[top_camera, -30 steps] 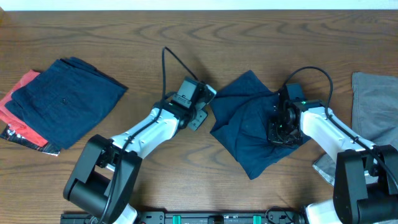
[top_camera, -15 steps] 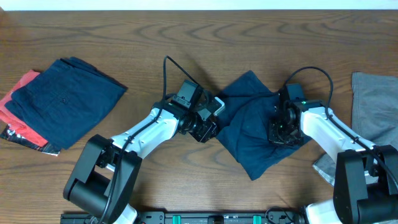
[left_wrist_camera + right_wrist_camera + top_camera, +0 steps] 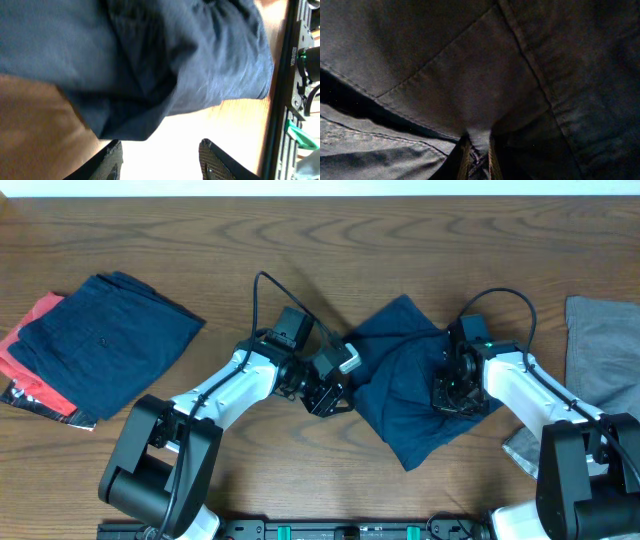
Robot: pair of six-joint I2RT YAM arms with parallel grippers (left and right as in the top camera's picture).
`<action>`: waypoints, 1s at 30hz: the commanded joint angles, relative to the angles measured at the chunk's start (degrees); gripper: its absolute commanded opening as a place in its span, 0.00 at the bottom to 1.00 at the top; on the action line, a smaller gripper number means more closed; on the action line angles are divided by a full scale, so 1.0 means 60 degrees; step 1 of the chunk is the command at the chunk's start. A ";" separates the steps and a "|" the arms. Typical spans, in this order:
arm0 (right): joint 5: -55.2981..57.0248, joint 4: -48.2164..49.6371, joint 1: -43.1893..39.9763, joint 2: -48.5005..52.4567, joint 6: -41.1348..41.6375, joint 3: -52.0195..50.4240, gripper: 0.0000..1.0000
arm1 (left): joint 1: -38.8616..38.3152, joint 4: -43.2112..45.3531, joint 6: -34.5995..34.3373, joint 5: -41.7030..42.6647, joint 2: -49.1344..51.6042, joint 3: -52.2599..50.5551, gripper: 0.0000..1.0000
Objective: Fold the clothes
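A crumpled pair of dark navy shorts (image 3: 405, 395) lies in the middle of the table. My left gripper (image 3: 335, 392) is open at the shorts' left edge; in the left wrist view its fingers (image 3: 160, 157) stand apart just short of the navy fabric (image 3: 150, 65). My right gripper (image 3: 452, 392) is shut on a fold of the navy shorts (image 3: 470, 85) at their right side, fingers (image 3: 479, 152) pinching cloth. A folded navy garment (image 3: 100, 340) lies at the left on a red one (image 3: 30, 345). A light grey garment (image 3: 605, 350) lies at the right edge.
A black-and-white label or package corner (image 3: 40, 405) sticks out under the left pile. The table's front edge holds the arm bases (image 3: 300, 530). Bare wooden table (image 3: 300, 250) runs along the back.
My left gripper has moved right and down to the left edge of the navy shorts and turned toward them. The right gripper has held still on the cloth.
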 commanded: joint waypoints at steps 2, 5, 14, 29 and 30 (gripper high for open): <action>0.0681 -0.0233 -0.0157 0.0149 0.0204 -0.0295 0.14 | 0.0040 0.0663 0.0546 0.0426 -0.0033 -0.0197 0.51; 0.0685 -0.0328 -0.0160 0.0149 0.0204 -0.0295 0.14 | 0.0040 0.1096 0.0539 0.0430 -0.0011 -0.0321 0.51; 0.0670 -0.0382 -0.0157 0.0149 0.0306 -0.0295 0.14 | 0.0040 0.1741 0.0532 0.0641 0.0291 -0.0696 0.51; 0.0648 -0.0423 -0.0157 0.0149 0.0310 -0.0295 0.13 | 0.0011 0.2116 0.0492 0.1213 0.0885 -0.0696 0.45; 0.0648 -0.0426 -0.0157 0.0149 0.0310 -0.0295 0.13 | -0.0011 0.2146 0.0492 0.1213 0.0918 -0.0696 0.45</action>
